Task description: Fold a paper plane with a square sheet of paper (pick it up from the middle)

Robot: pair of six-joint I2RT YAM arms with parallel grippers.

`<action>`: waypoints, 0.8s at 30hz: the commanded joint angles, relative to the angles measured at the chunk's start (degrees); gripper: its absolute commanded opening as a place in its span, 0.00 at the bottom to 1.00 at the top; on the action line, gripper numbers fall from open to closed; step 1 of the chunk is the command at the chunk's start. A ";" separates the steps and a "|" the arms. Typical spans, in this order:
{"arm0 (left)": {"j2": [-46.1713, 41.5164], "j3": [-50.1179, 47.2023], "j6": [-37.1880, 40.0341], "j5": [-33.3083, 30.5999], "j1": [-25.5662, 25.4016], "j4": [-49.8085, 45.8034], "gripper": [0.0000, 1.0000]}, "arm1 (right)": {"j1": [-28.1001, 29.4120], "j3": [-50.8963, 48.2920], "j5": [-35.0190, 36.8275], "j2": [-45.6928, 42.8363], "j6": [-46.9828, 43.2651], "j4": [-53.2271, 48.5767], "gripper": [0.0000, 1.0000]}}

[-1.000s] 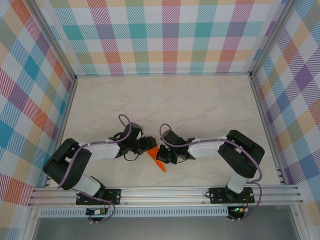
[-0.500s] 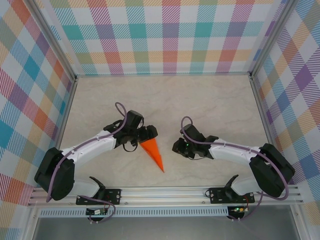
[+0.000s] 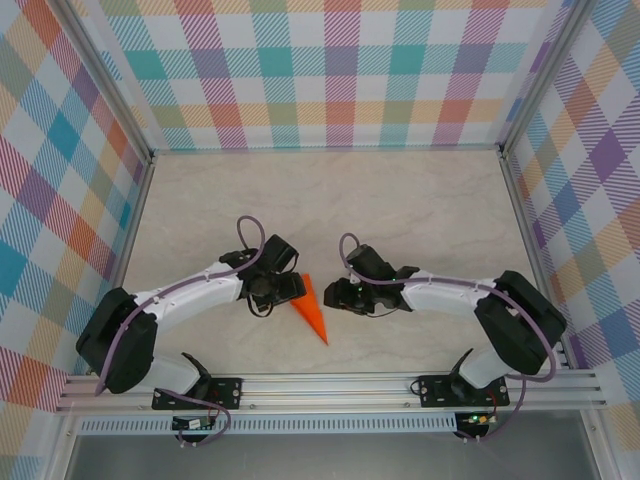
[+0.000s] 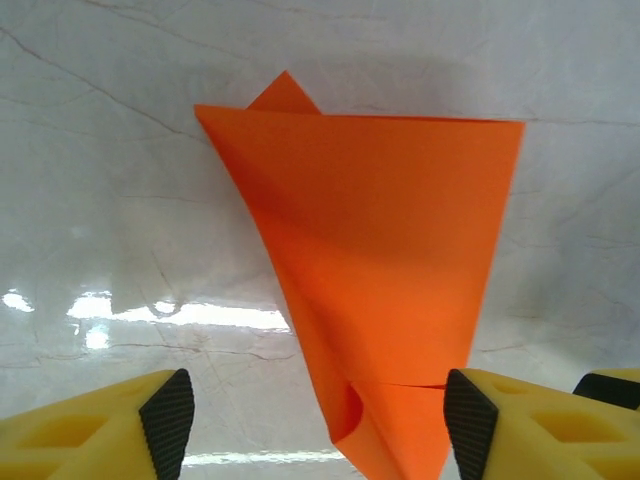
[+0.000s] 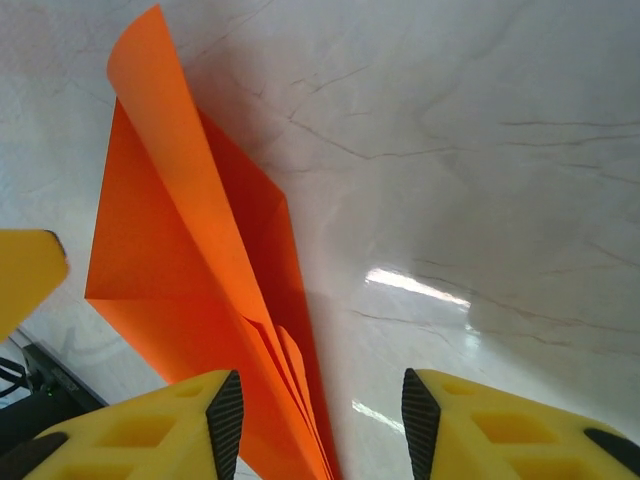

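Bright orange paper plane (image 3: 313,315), a slim dart lying on the pale marbled table (image 3: 400,210), points to five o'clock between our two unclenched, empty grippers (left gripper (image 3: 287,290) at its nine o'clock, nearer, we judge; right gripper (image 3: 335,295) at three).

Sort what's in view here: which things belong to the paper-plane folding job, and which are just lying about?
Part of the job:
- folded orange paper, a pointed wedge flat on the table
- left gripper, jaws open at the paper's wide end
- right gripper, jaws open beside the paper

Just surroundings:
- marble-look table
- checked walls
- metal rail
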 commanded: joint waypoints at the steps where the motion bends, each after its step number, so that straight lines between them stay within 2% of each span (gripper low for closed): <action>1: 1.18 -1.92 0.21 0.49 -0.38 -1.31 0.60 | 1.17 2.88 -3.42 2.47 -2.76 1.65 0.50; 4: 0.79 -3.84 0.12 0.44 -0.46 -0.79 0.51 | 1.63 3.81 -4.82 4.55 -3.46 1.86 0.52; 8: -0.61 -6.47 0.03 0.42 -0.37 -0.19 0.44 | 2.28 4.48 -6.43 6.44 -3.89 2.84 0.53; 16: -2.59 -8.58 -0.43 -0.39 -0.43 0.36 0.44 | 4.52 7.24 -8.19 8.96 -5.78 2.43 0.53; 19: -2.55 -8.70 -0.24 -0.15 -0.42 0.62 0.44 | 5.47 7.75 -6.17 8.14 -6.13 1.08 0.52; 24: -2.72 -9.20 -0.67 -0.14 -0.39 1.52 0.44 | 6.58 9.41 -8.33 9.22 -8.50 -0.18 0.52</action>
